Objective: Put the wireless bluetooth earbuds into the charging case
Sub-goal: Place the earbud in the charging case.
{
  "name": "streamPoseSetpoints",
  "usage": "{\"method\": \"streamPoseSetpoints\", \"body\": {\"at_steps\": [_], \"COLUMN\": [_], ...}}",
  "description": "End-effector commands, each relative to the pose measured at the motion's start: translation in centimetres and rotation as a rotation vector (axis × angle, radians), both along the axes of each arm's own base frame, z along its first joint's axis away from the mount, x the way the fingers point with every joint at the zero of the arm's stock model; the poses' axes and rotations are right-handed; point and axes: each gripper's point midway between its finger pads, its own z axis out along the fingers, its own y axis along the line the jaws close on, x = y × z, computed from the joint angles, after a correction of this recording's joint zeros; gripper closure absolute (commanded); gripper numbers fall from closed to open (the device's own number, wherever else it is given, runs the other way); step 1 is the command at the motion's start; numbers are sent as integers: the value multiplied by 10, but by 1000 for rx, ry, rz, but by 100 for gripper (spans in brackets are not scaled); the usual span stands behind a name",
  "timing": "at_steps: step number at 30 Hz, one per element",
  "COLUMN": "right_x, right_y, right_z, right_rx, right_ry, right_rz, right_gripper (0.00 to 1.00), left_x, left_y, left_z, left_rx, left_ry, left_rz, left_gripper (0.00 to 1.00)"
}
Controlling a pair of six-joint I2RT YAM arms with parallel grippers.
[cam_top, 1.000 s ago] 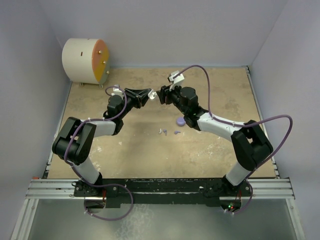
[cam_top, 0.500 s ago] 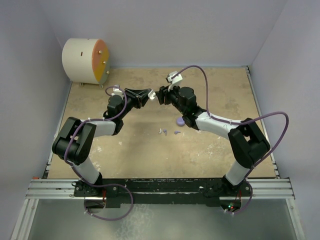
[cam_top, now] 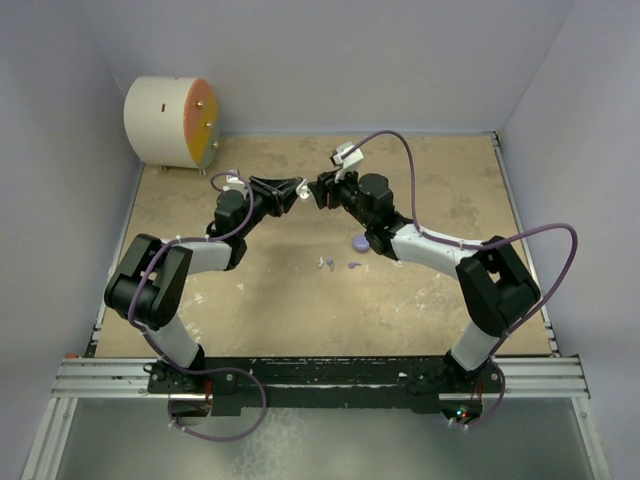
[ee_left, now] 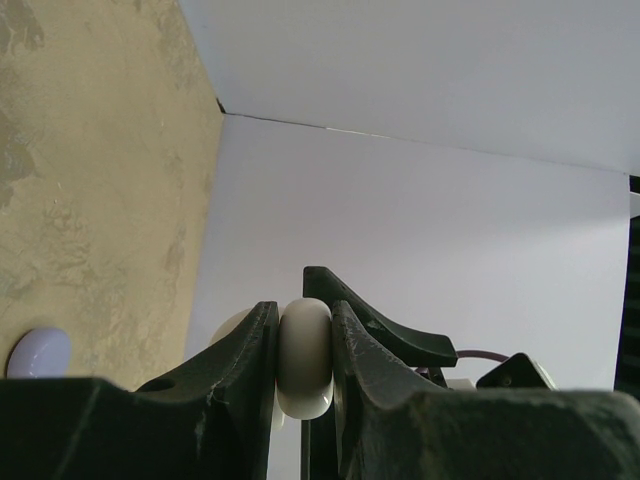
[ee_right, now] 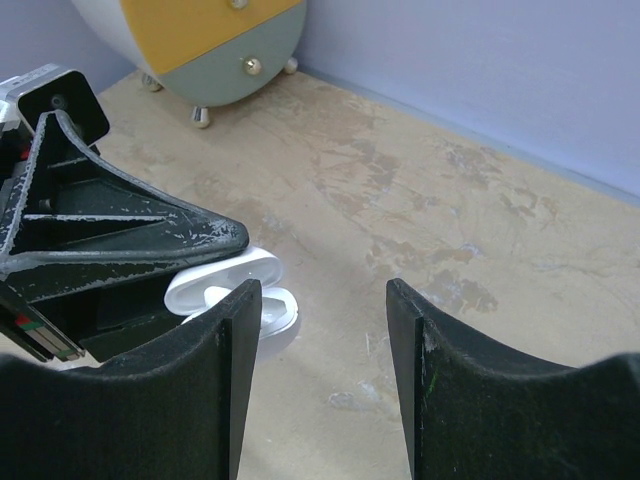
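Note:
My left gripper is shut on the white part of the charging case, held up above the table's far middle. In the right wrist view that white case is hinged open like a clamshell, poking out past the left fingers. My right gripper faces it tip to tip, open, with nothing between its jaws; its left finger stands just in front of the case. A lilac disc lies on the table under the right arm, also seen as the lilac disc. Two tiny earbuds lie nearer the bases.
A big white drum with an orange face stands in the far left corner, and shows again as the drum. Lilac walls close the table at the back and both sides. Purple cables loop above the right arm.
The right arm has edged a little left, toward the left gripper and the case. The left arm has stayed still, and neither gripper's opening has changed.

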Motion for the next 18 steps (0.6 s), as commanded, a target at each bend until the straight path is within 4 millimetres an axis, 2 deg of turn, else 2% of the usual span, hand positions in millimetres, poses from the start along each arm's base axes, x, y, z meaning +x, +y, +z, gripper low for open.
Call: {"method": "streamPoseSetpoints", "body": {"at_steps": [1,11,16,18], "right_x": [0,-3,-7,-10], "right_y": [4,6,-3,-10], "right_z": [40,41,43,52], "right_rx": [48,38,65,96], "right_ry": [-103,-111,-94,-97], "right_rz": [27,46,12,-14], "right_gripper": [45,45,45,45], "left_x": [3,4,3,4], "left_y": [-5,-6,-3,2], "left_z": [35,37,31,23], "left_rx": [-39,-40,-39,-29], "left_ry": [-105,-108,-95,-79], "left_rz": [-15,-14,-2,11], "left_gripper": [100,100,100,100]}}
